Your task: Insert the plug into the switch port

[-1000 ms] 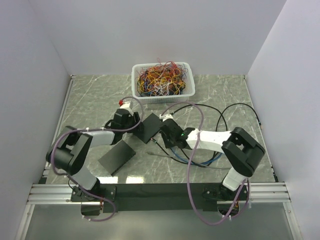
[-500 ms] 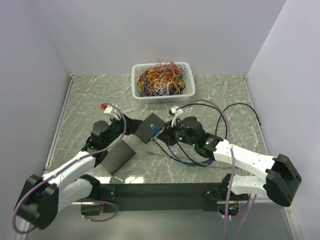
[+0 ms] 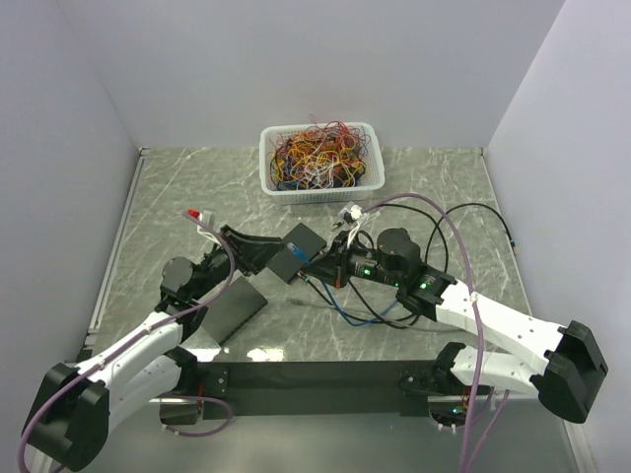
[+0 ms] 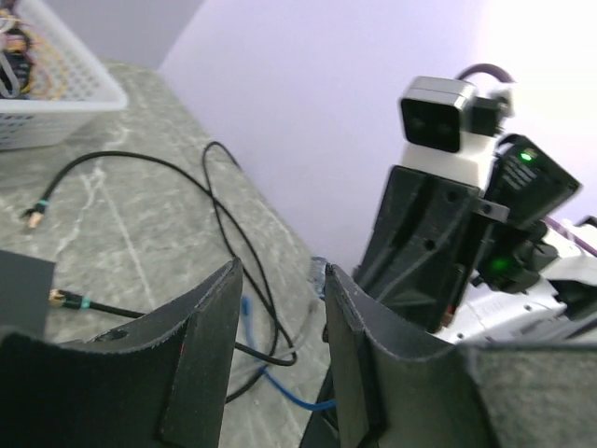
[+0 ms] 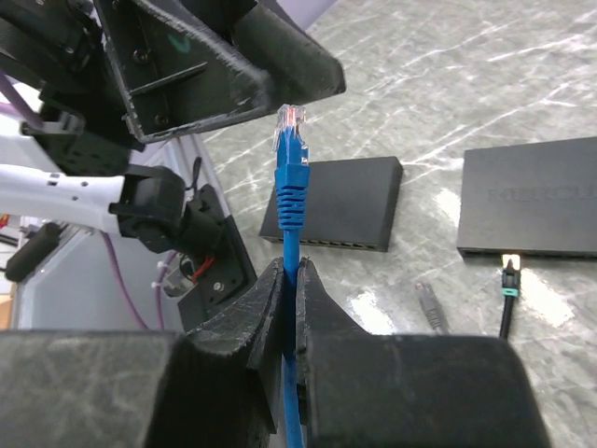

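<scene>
My right gripper (image 5: pixel 289 273) is shut on a blue cable (image 5: pixel 291 201) just below its boot, and the clear plug (image 5: pixel 290 121) stands upright above the fingers. Two black switches lie on the table: one (image 5: pixel 336 203) beyond the plug and one (image 5: pixel 532 196) to the right, with a black cable plugged into it. In the top view the right gripper (image 3: pixel 327 264) holds the plug beside the far switch (image 3: pixel 299 250). The other switch (image 3: pixel 229 310) lies nearer. My left gripper (image 4: pixel 280 280) is open and empty, facing the right wrist (image 4: pixel 438 233). It shows in the top view (image 3: pixel 271 254) just left of the far switch.
A white basket (image 3: pixel 270 158) of tangled wires stands at the back. Blue and black cables (image 3: pixel 380 305) loop on the table under the right arm. A loose grey plug (image 5: pixel 429 304) lies near the right switch. A black cable (image 3: pixel 473 212) trails to the right.
The left arm has risen and its gripper is still beside the far switch. The right arm has stretched out, raising the blue plug near that switch.
</scene>
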Available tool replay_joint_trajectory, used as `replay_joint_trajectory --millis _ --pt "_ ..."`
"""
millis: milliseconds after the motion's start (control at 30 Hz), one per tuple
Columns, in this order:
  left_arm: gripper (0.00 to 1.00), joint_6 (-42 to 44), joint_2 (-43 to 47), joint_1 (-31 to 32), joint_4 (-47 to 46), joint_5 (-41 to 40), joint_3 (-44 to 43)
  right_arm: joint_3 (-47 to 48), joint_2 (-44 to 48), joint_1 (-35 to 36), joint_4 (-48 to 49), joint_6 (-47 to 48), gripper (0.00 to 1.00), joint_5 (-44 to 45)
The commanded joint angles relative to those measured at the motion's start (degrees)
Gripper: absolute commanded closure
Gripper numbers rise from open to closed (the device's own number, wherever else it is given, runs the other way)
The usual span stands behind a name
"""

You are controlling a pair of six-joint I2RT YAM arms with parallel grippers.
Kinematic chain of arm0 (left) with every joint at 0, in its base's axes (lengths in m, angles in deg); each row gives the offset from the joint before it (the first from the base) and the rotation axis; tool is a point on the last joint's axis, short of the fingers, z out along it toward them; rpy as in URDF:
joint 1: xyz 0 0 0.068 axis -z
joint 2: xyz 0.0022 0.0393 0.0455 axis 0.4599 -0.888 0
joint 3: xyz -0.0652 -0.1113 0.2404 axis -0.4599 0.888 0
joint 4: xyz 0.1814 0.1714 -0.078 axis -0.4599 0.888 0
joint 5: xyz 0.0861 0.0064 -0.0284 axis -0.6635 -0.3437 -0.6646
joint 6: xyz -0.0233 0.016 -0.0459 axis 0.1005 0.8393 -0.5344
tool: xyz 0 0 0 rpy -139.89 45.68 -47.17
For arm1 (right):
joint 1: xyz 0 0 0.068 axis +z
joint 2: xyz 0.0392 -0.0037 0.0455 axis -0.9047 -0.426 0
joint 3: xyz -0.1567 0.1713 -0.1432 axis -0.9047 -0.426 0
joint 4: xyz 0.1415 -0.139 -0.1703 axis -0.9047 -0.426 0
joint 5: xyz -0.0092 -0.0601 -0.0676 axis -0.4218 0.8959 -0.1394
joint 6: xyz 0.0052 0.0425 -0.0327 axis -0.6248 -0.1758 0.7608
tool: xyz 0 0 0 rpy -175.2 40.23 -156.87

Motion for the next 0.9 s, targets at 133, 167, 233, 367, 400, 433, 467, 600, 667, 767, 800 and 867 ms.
replay_joint_trajectory --millis 133,167,233,367,400,433,467,600,667,767,800,867 --pt "0.54 -3.08 0.60 0.08 -6.97 3.64 0.32 1.67 0.70 -0.35 3.46 -1.20 1.00 -2.50" --pt "0.53 -3.69 0.43 0.08 -7.84 3.82 0.75 1.67 0.44 -0.35 3.81 -1.38 1.00 -2.67" --pt "0.54 -4.48 -0.54 0.08 -9.61 4.17 0.76 1.85 0.00 -0.35 4.07 -1.56 1.00 -3.29" --pt "0.55 -5.10 -1.95 0.17 -11.45 4.61 0.93 1.67 -0.97 -0.35 5.47 -2.43 1.00 -4.17" --pt "0.55 -5.19 -2.21 0.17 -11.98 4.52 1.19 1.59 -1.14 -0.35 5.57 -2.52 1.00 -4.17" --pt "0.55 -5.10 -2.47 0.25 -12.25 4.52 1.20 1.59 -1.15 -0.44 5.74 -2.61 1.00 -4.25" --pt "0.55 -5.01 -2.48 0.25 -12.07 4.61 1.11 1.59 -1.32 -0.35 5.92 -2.61 1.00 -4.34" --pt "0.56 -4.31 -2.91 0.87 -11.28 4.26 0.76 2.02 -2.20 -0.35 5.48 -2.17 1.00 -4.26" --pt "0.60 -4.14 -3.18 1.13 -11.19 4.35 0.58 2.29 -2.99 -0.35 5.57 -2.17 1.00 -4.43" --pt "0.70 -3.70 -3.27 1.57 -10.76 4.61 0.14 2.38 -3.87 -0.35 6.27 -2.52 1.00 -4.69" --pt "0.73 -3.43 -3.35 1.83 -10.41 4.78 -0.12 2.29 -4.13 -0.35 6.53 -2.61 1.00 -4.61" --pt "0.79 -2.82 -3.18 2.19 -9.53 4.52 -0.38 1.94 -3.87 -0.35 7.41 -2.96 1.00 -4.17"
